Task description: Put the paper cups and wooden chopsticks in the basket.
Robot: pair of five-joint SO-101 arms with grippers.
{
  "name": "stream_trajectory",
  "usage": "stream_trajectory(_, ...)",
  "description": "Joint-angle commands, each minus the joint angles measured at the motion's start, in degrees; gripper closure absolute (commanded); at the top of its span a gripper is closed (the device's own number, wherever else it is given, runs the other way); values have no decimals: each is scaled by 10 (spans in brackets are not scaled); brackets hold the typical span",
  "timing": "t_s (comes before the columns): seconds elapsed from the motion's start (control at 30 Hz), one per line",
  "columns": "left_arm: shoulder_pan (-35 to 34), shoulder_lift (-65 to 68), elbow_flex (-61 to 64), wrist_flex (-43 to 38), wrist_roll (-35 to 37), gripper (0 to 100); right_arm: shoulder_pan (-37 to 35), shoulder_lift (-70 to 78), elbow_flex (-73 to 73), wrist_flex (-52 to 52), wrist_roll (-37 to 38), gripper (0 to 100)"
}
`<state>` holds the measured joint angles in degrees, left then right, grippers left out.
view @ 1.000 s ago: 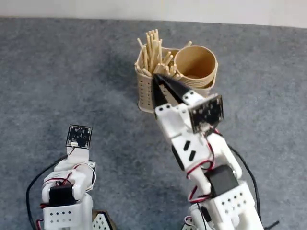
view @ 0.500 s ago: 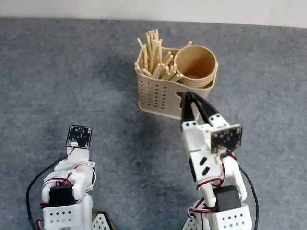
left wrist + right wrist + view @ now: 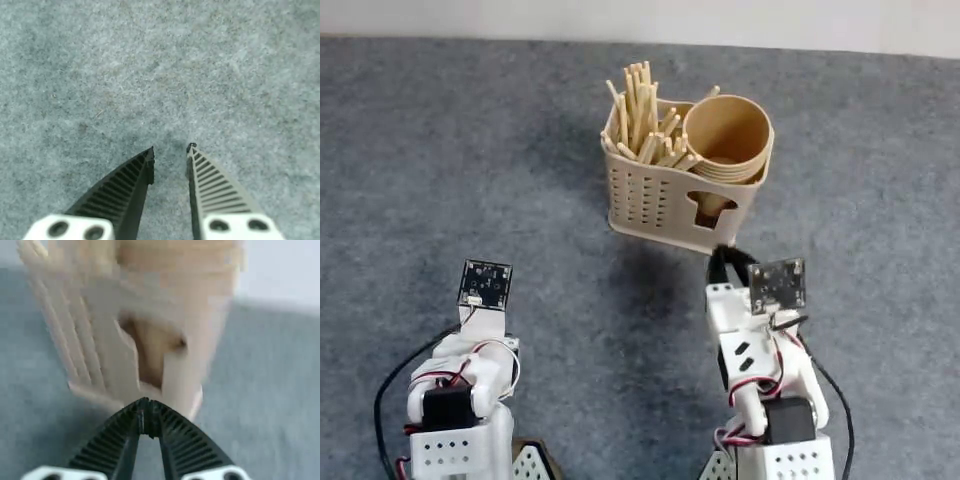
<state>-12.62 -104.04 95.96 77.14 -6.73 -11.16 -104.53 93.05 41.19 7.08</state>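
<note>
Seemingly complete: paper cups (image 3: pixel 727 135) and wooden chopsticks (image 3: pixel 638 105) stand in the basket (image 3: pixel 655 205). Right hand (image 3: pixel 146 417), at the basket's 5 o'clock, is pinched closed and empty; left hand (image 3: pixel 170 150) is slightly parted, empty.

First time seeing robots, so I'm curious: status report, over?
Left gripper open, over carpet. Right gripper shut, empty, facing the basket. Paper cups and chopsticks in the basket. Nothing blocking.
</note>
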Motion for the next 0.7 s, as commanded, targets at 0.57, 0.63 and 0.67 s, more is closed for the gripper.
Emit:
stream_trajectory(0.57,-3,0,12,3,4,880,153,-7,112,272,-3,992)
stream_trajectory(0.63,-3,0,12,3,4,880,175,-7,112,305,-3,992)
stream_trajectory(0.67,-3,0,12,3,4,880,179,-7,112,303,-4,992)
